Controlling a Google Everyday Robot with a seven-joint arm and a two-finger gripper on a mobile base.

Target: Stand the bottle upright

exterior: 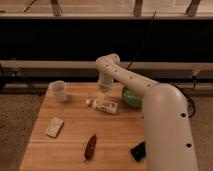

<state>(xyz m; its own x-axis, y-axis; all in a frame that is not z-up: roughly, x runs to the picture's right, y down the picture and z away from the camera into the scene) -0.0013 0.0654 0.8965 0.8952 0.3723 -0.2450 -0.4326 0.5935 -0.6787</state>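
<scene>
While the gripper (101,95) hangs with jaws spread wide, seemingly gripping nothing, the bottle (106,106) lies on its side just beneath it on the table (70,147). The bottle's long axis runs crosswise, cap end toward the white cup (59,90).
</scene>
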